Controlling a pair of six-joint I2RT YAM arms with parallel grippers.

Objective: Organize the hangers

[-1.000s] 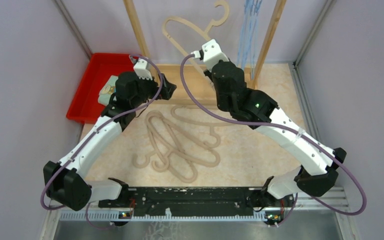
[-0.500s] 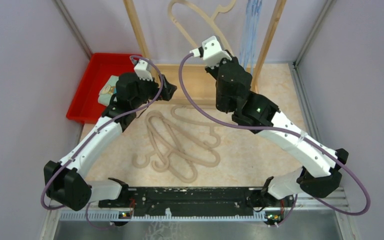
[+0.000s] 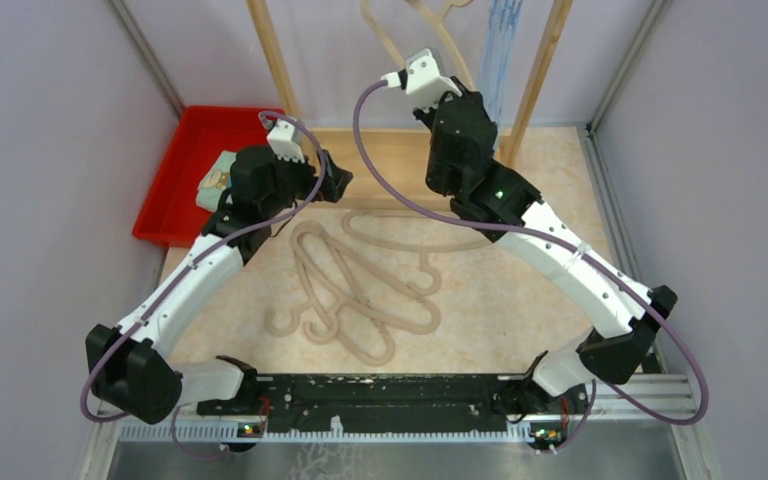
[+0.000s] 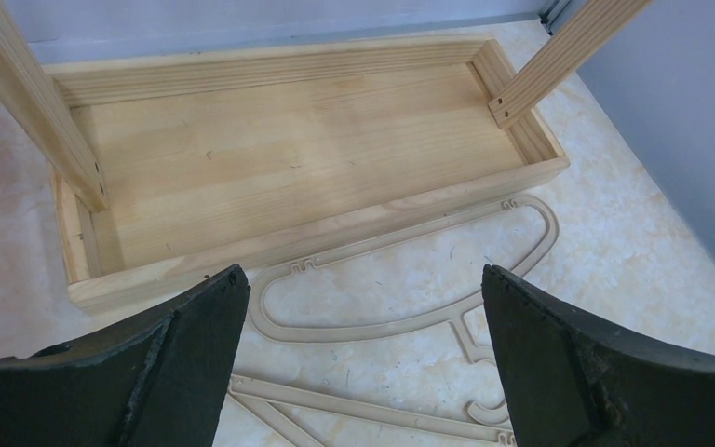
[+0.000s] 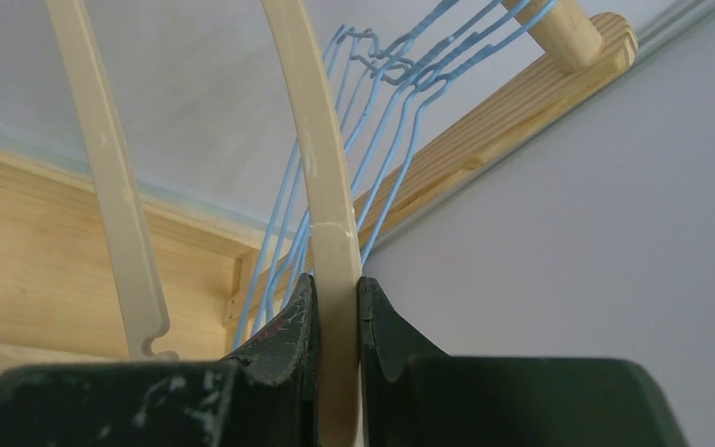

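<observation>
**Clerk:** Item one, right gripper point(image 5: 335, 303)?

**Checker:** Raised at the far side of the bench point(image 4: 614, 261), up inside the rack point(image 4: 289, 149). Jaws nearly shut, pinching one arm of a beige hanger point(image 5: 317, 140). That hanger is off the bench and runs upward past the top of the overhead view, so I cannot tell whether its hook is on the rod.

**Clerk:** Item two, left gripper point(image 4: 363, 279)?

**Checker:** Jaws wide apart, nothing between them. It hangs over the bench just in front of the rack's wooden base.

**Clerk:** Item three, hangers on the rod?

**Checker:** Blue hangers point(image 3: 500, 50), a bunch of thin wire ones, hooked over the rod by the right post. They hang just beside the held hanger.

**Clerk:** Item four, hangers lying loose?

**Checker:** Beige pile point(image 4: 363, 407), several overlapping flat on the bench between the two arms. The nearest lies just beside the base's front edge.

**Clerk:** Anything else?

**Checker:** Red bin point(image 3: 175, 180), far left, behind the left arm. A folded pale green cloth inside, partly hidden.
</observation>
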